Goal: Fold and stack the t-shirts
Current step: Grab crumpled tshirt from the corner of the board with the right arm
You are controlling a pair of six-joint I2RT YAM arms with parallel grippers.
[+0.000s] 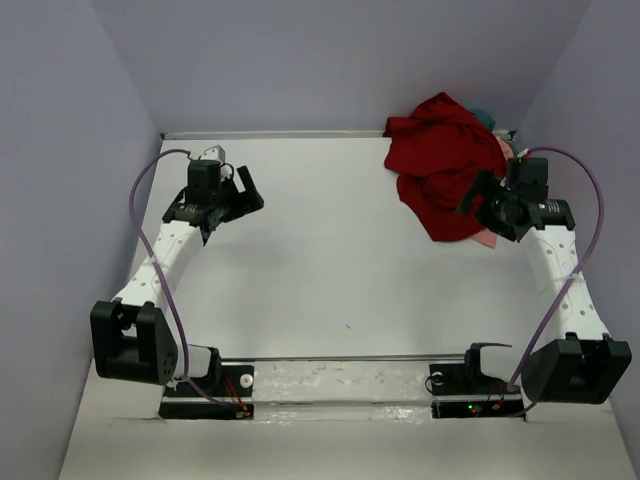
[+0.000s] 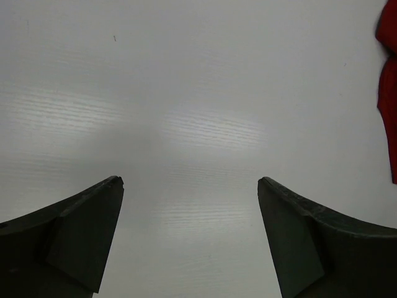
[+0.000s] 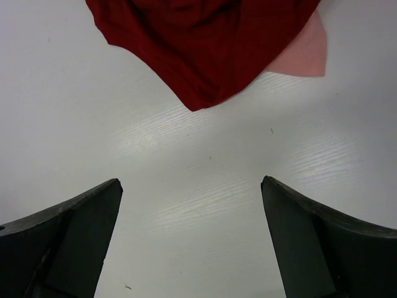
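No text, label, brand, number or sign can be read in any view.

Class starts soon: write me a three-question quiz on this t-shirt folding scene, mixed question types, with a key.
1. True or false: the left pincer is open over bare table.
2. Where does the dark red t-shirt lie? A far right corner; B table centre; C near left edge.
3. Fill in: the right pincer is ____ (open or shut).
Key: 1 true; 2 A; 3 open.
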